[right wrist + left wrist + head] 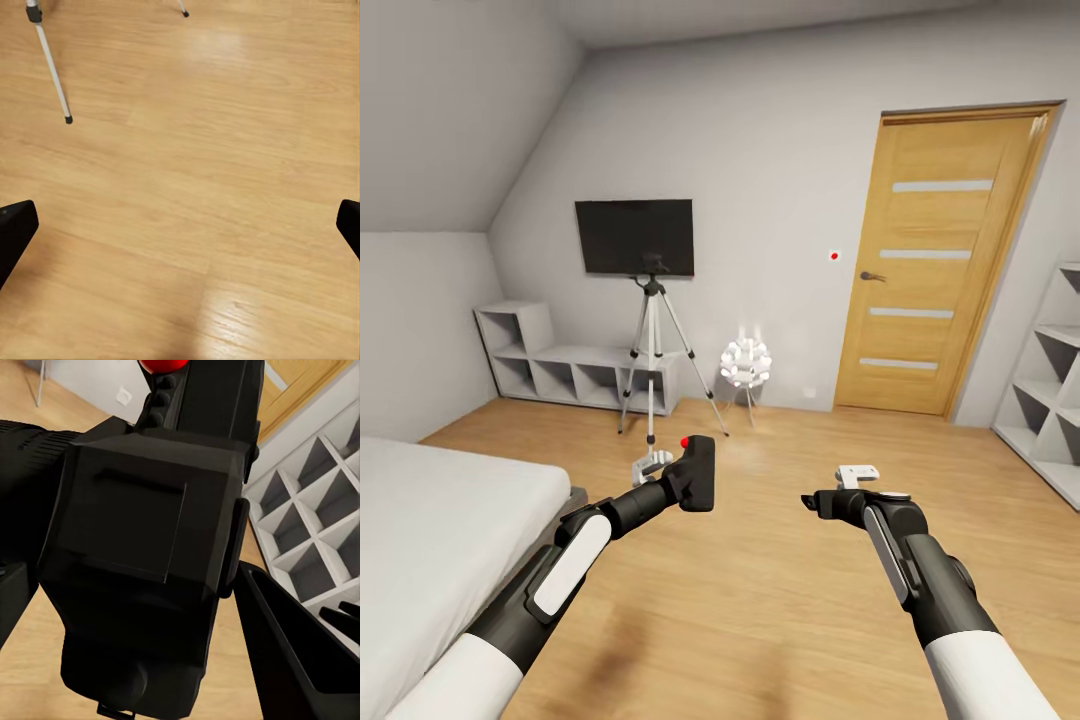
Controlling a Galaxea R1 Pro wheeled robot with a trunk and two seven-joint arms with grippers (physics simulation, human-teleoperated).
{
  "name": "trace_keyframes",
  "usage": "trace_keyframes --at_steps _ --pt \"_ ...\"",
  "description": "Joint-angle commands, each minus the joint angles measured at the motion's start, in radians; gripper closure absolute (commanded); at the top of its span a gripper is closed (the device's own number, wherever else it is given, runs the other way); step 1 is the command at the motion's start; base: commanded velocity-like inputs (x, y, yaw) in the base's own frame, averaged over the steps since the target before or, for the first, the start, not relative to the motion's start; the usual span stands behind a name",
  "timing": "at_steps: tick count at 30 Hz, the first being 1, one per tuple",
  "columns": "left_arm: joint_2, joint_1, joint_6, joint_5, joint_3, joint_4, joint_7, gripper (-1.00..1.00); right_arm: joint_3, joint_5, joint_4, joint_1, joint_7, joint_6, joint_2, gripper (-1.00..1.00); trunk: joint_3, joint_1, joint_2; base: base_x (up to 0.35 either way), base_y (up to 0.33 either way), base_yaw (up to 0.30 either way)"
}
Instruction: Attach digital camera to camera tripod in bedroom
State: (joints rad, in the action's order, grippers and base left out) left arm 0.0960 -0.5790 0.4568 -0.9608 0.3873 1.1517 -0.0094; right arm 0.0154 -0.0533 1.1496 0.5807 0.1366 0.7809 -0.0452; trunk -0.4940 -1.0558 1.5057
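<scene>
Digital camera [696, 473] black, boxy, red button; left gripper [678, 482] clamped on it; right gripper [807, 503] apart.

Black digital camera [696, 473] held aloft, red button up, silver-legged camera tripod [653, 350] upright below TV
</scene>
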Motion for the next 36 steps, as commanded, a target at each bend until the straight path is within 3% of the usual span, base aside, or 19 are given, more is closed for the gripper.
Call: trace_keyframes --at_steps 1,12,16,21,23,36 --pt "0.001 -0.001 0.002 -0.001 0.001 0.000 -0.003 1.00 0.001 -0.005 0.001 0.001 -0.002 0.004 -0.001 -1.00 0.002 0.004 -0.007 0.000 0.000 0.000" --pt "0.001 -0.001 0.002 0.002 -0.001 -0.012 0.011 1.00 0.001 -0.005 0.001 0.001 -0.001 -0.001 -0.001 -1.00 0.037 0.046 -0.084 0.000 0.000 0.000" --pt "0.003 -0.001 0.002 0.000 -0.002 -0.031 0.082 1.00 0.001 -0.005 0.001 0.001 -0.002 -0.001 -0.001 -1.00 0.049 0.061 -0.112 0.000 0.000 0.000" --pt "0.001 -0.001 -0.002 -0.002 -0.004 -0.049 0.257 1.00 0.001 -0.004 -0.001 0.001 0.000 -0.002 -0.002 -1.00 0.065 0.081 -0.147 0.000 0.000 0.000" --pt "0.001 -0.001 -0.004 -0.002 -0.004 -0.050 0.290 1.00 0.001 -0.004 -0.004 0.001 -0.001 -0.002 -0.003 -1.00 0.071 0.088 -0.161 0.000 0.000 0.000" --pt "0.001 -0.001 -0.008 -0.003 -0.003 -0.051 0.324 1.00 -0.001 -0.013 -0.020 0.001 -0.009 -0.003 -0.010 -1.00 0.112 0.138 -0.252 0.000 0.000 0.000"
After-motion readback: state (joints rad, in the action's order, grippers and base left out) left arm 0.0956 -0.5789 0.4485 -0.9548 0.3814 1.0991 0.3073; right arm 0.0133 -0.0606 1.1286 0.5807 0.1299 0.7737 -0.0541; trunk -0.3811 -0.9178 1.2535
